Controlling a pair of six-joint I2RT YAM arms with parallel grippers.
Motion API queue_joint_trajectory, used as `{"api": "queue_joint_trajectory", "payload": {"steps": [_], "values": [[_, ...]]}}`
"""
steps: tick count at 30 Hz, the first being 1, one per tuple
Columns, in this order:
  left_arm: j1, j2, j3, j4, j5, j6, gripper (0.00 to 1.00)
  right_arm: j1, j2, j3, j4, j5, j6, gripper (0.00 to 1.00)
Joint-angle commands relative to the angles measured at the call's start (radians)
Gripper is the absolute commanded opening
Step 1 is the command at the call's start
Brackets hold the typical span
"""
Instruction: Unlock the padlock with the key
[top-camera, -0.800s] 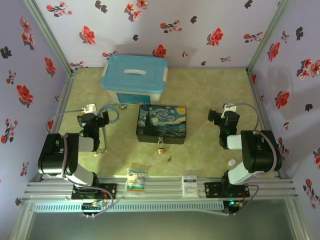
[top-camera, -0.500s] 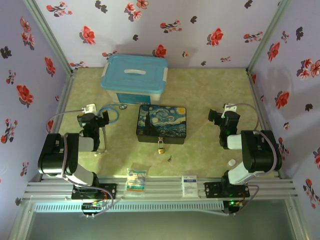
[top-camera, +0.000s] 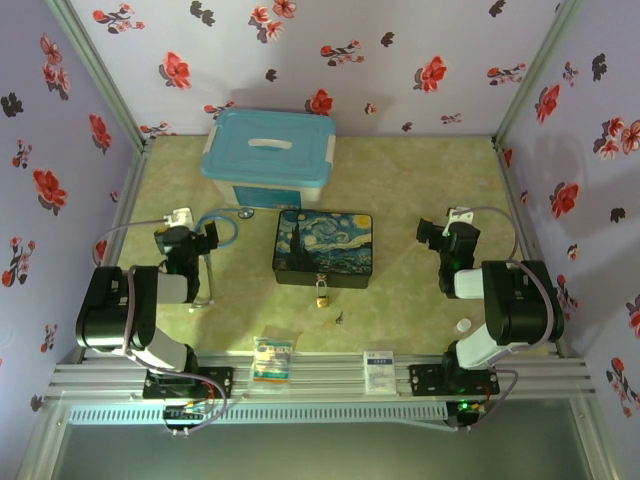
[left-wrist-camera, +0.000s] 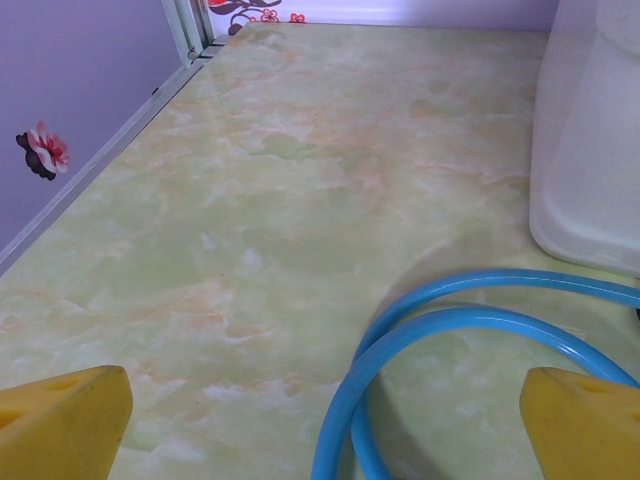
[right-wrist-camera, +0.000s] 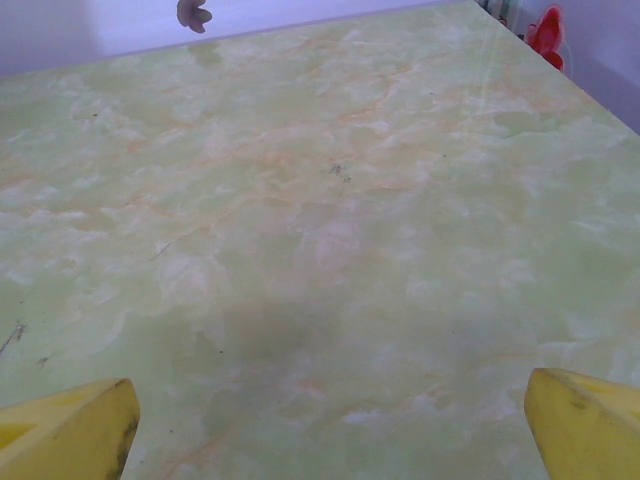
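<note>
The tiny brass padlock (top-camera: 322, 295) hangs at the front face of the dark Starry-Night box (top-camera: 324, 246), its thin shackle through the box's clasp. The small dark key (top-camera: 339, 319) lies on the table just in front and to the right of it. My left gripper (top-camera: 207, 240) rests at the left, well away from both; its yellow fingertips (left-wrist-camera: 60, 420) stand wide apart with nothing between them. My right gripper (top-camera: 432, 235) sits at the right, also far from the key; its yellow fingertips (right-wrist-camera: 65, 435) are spread over bare table.
A blue-lidded plastic bin (top-camera: 268, 155) stands behind the box. A blue tube loop (left-wrist-camera: 440, 340) lies under my left gripper. Two small packets (top-camera: 272, 360) (top-camera: 379, 370) and a white cap (top-camera: 463, 325) sit near the front rail. Walls close in three sides.
</note>
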Motion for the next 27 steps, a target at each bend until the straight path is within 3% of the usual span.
{"api": "queue_joint_trajectory", "payload": {"steps": [1,17,24,27], "values": [[0.008,0.011,0.022,0.042,-0.024,0.021,1.00,-0.008,0.009,0.021,0.028,0.020,-0.015,0.99],[0.009,0.010,0.019,0.046,-0.023,0.021,1.00,-0.008,-0.002,0.017,0.030,0.017,-0.015,0.99],[0.009,-0.168,0.011,-0.088,-0.042,0.015,1.00,0.009,-0.215,0.071,-0.230,-0.005,-0.045,0.99],[0.009,-0.285,0.017,-0.178,-0.054,-0.008,1.00,0.009,-0.300,0.131,-0.383,-0.008,0.029,0.99]]}}
